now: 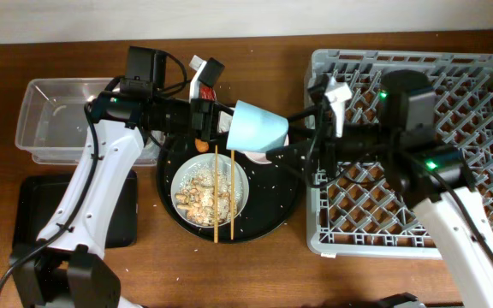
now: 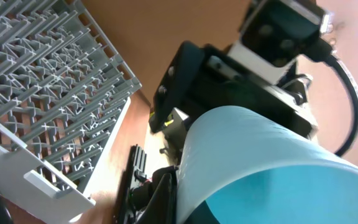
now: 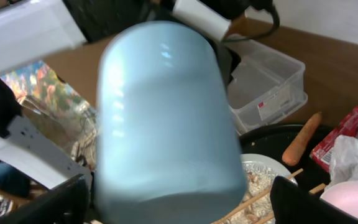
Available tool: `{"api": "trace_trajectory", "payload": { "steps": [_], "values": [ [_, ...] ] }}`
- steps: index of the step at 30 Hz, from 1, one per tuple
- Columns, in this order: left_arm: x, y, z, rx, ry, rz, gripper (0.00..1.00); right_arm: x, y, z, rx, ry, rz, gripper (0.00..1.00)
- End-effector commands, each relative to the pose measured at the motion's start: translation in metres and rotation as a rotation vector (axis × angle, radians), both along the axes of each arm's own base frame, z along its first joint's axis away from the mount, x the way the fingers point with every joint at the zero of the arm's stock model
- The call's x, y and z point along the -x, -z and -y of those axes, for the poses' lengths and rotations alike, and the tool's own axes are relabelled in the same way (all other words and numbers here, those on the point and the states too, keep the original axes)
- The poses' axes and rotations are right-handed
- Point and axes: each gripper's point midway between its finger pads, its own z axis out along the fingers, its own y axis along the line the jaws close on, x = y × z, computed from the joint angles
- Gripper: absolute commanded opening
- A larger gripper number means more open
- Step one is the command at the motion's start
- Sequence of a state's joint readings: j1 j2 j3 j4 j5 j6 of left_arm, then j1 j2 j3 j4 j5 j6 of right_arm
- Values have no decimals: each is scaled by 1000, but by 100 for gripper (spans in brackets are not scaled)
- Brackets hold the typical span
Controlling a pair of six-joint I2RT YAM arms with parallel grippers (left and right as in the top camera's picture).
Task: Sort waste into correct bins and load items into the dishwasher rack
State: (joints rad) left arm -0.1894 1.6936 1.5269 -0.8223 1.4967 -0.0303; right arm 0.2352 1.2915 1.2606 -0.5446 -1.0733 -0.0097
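Light-blue cup (image 1: 259,128) hangs tilted above the table at the tip of the left gripper (image 1: 222,120), which grips it: one finger (image 2: 138,177) presses its wall, the other is hidden behind it. Right gripper (image 3: 179,194) faces it from the opposite side, fingers spread wide, with the cup between them and a gap showing on one side. Below both grippers lie the round black tray (image 1: 276,201), the white bowl (image 1: 175,184) of rice scraps and the chopsticks (image 1: 232,197) across it; the dishwasher rack (image 1: 486,77) sits behind the right gripper.

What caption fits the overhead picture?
Light-blue cup in mid-air above the round black tray, beside the grey rack.
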Motion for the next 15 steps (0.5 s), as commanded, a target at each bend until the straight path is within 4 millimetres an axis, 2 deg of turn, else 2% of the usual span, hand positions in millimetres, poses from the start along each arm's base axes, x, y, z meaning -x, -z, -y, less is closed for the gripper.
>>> {"api": "trace_trajectory", "payload": {
  "steps": [1, 3, 5, 6, 8, 10, 13, 14, 15],
  "values": [
    [0, -1, 0, 17, 11, 18, 0, 6, 2, -11, -43, -97, -32, 67],
    [-4, 4, 1, -14, -9, 24, 1, 8, -5, -13, -55, -110, -2, 63],
    [-4, 5, 1, -19, -13, 25, 1, 12, -13, -12, -62, -111, 33, 85],
    [-4, 5, 1, -19, -12, 25, 1, 13, -17, -11, -66, -111, 54, 88],
    [-3, 4, 1, -13, -6, 22, 1, 11, -20, -12, -71, -112, 77, 88],
    [1, 4, 6, -13, 8, 20, 1, 11, -20, -12, -72, -112, 81, 80],
    [1, 4, 7, -13, 12, 26, 2, 15, -21, -12, -83, -133, 74, 62],
    [0, 5, 7, -18, 8, 34, 10, 18, -23, -13, -91, -147, 72, 54],
    [-3, 8, 8, -36, -5, 46, 62, 22, -27, -13, -102, -164, 78, 53]
  ]
}}
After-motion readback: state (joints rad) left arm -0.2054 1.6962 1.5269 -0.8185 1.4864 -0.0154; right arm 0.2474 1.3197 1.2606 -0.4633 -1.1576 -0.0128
